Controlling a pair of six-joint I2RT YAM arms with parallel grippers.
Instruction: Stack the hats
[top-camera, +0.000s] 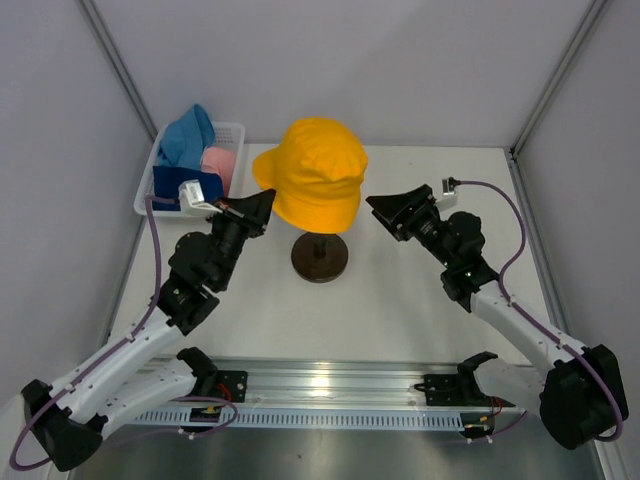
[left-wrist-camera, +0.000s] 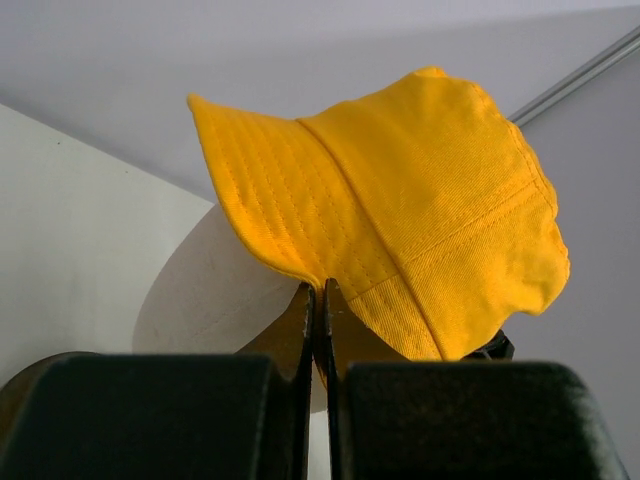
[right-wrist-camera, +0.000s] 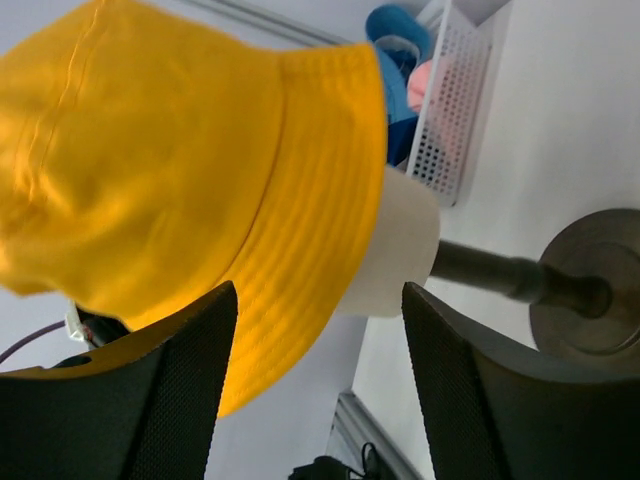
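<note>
A yellow hat (top-camera: 318, 180) of ribbed, stitched cotton sits slightly tilted on a smooth cream mannequin head (right-wrist-camera: 400, 250), its floppy brim drooping. The head stands on a thin dark post and a round brown base (top-camera: 320, 257) on the white table (top-camera: 400, 300).

The left gripper (top-camera: 262, 205) has its flat black jaws pressed together on the brim's lower edge. The right gripper (top-camera: 390, 212), its textured jaws spread wide, hangs just beside the hat's other side without touching it.

Well apart, a perforated white plastic basket (top-camera: 238, 130) holds the crumpled light blue hat (top-camera: 188, 135), pink hat (top-camera: 219, 162) and navy hat (top-camera: 176, 184).
</note>
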